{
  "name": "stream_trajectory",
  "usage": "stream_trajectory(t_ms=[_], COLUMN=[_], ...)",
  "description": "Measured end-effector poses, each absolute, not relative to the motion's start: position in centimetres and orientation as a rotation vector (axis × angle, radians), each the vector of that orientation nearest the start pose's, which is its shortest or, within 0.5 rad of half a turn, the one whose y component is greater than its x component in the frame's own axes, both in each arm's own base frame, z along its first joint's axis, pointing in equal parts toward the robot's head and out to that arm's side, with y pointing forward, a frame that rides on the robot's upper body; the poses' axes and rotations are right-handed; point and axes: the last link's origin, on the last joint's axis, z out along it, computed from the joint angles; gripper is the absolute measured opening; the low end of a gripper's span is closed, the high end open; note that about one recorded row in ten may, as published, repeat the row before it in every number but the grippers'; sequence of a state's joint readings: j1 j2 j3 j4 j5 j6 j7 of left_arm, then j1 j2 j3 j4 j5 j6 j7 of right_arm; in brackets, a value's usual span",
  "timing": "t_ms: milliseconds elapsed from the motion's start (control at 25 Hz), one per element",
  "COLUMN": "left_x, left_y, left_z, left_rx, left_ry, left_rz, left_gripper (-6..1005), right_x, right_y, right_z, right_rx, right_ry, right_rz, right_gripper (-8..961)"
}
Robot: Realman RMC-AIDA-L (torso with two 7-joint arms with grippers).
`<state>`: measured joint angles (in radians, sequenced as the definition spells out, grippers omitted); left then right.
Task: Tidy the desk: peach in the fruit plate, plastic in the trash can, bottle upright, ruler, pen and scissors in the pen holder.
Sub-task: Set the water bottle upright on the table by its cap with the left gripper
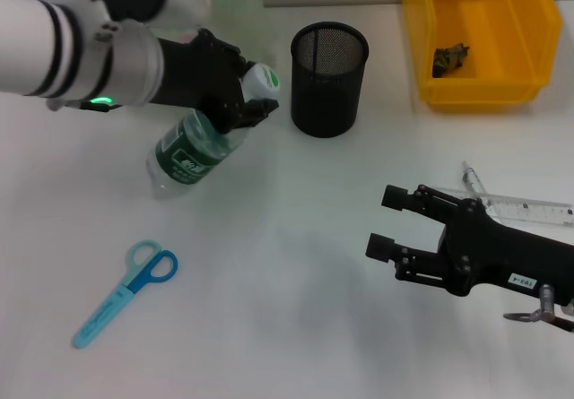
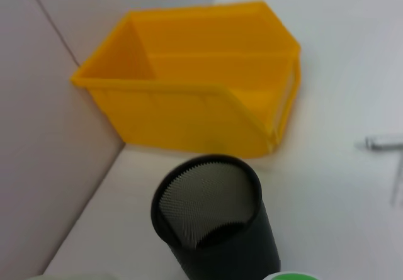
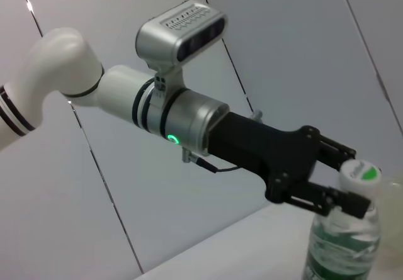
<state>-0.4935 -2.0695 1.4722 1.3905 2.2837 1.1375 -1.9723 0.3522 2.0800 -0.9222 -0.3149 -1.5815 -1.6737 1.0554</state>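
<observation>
The left pincer (image 1: 247,103) pinches the neck of the bottle (image 1: 195,145), left of the pen holder (image 1: 328,78). The right pincer (image 1: 387,222) hovers spread, near right, above the surface (image 1: 269,309).

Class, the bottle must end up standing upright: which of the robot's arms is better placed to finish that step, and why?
The left. Its tool is already clamped around the neck of the water bottle, just below the white cap. The right tool hangs open, apart from the bottle, near the clear ruler.

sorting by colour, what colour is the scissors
Light blue, with a darker blue handle ring; scissors show best in the head view.
</observation>
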Motion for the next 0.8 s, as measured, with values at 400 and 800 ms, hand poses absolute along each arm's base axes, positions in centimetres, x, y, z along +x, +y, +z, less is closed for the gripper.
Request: stream_trajectory(t_ms=[400,800], left_x=[-15.1,-15.8], left_y=[36.6,36.7], left_z=[1.5,1.4], left_rx=[-2.635,-2.621], left_ry=[-0.181,-0.208], left_rz=[-0.243,-0.247], left_gripper=[504,525], right_x=[27.8,27.8], right_y=[24.7,24.5], right_z=[-4.5,-4.7], right_rx=[-2.623,-2.623], right_ry=[0.687,0.699], right_rz=[1.163,1.167], right_gripper=[824,823])
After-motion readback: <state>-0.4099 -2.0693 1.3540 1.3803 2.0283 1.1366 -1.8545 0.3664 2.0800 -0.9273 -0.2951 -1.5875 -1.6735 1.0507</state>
